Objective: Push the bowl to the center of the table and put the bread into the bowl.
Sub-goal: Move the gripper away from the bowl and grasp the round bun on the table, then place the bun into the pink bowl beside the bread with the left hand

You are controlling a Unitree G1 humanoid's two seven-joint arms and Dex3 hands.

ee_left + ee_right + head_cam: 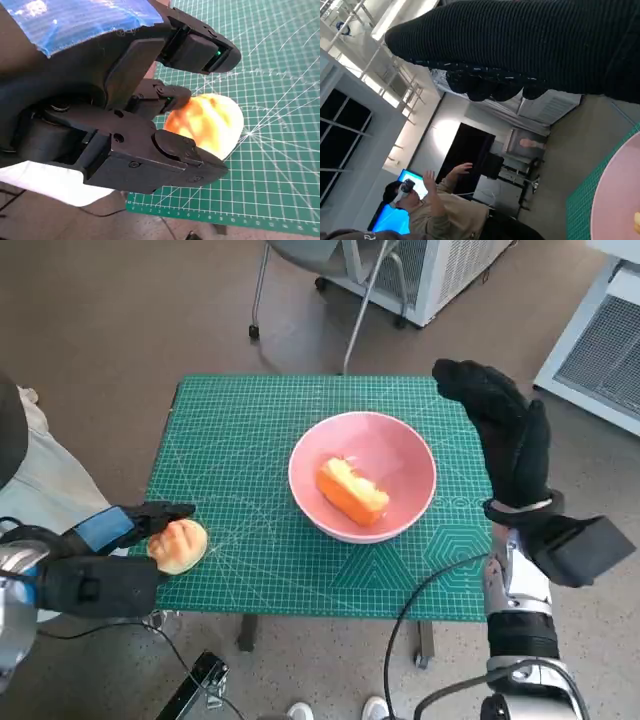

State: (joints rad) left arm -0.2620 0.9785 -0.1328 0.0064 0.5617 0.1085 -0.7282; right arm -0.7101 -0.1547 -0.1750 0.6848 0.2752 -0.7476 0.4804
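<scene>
Gripping bread roll [207, 125], left hand [125, 100]

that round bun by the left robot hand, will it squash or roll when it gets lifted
The round bun looks soft and puffy, so it would probably dent under a firm squeeze. Its domed shape may let it roll if nudged. The left robot hand has fingers on both sides of it, which should steady it.

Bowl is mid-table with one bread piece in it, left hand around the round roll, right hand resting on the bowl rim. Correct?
Not quite: the right hand is beside the bowl, apart from its rim, per the head view. The bread piece is in the bowl; the left hand is around the round roll.
</scene>
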